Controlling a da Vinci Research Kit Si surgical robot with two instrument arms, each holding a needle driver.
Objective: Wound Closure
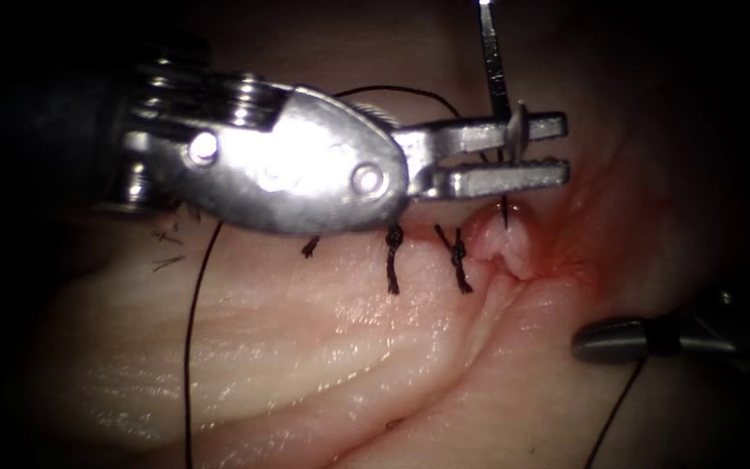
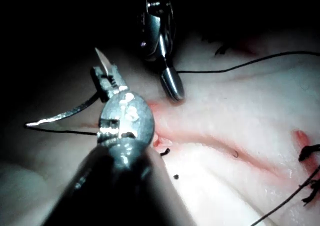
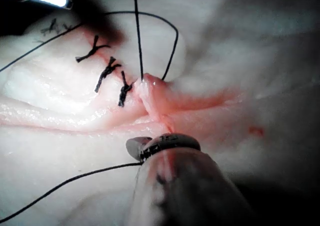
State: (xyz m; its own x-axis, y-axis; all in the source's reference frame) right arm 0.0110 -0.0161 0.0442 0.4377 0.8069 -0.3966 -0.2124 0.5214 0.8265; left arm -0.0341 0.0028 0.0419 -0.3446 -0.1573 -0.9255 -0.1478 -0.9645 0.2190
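The left tool [image 1: 527, 152] reaches across the tissue [image 1: 305, 347] from the left, its jaws clamped on the needle [image 1: 496, 69] just above the cut's open end. The needle stands nearly upright in the grip, held partway along its curve; one end rises past the upper jaw, and below the jaws a dark line drops to a raised lip of tissue [image 1: 501, 243], though whether that is needle or thread cannot be told. In the left wrist view the needle [image 2: 62, 115] curves out sideways from the jaws, clear of the surface. Three knotted stitches [image 1: 392, 256] close the cut to the left of that lip; red fluid [image 1: 583, 252] stains the edge to its right. The right tool [image 1: 605, 340] lies low on the right side, well apart from the cut, jaws together, with thread [image 1: 614, 412] trailing away beneath it. Another strand [image 1: 191, 347] runs down the broad bare tissue on the left.
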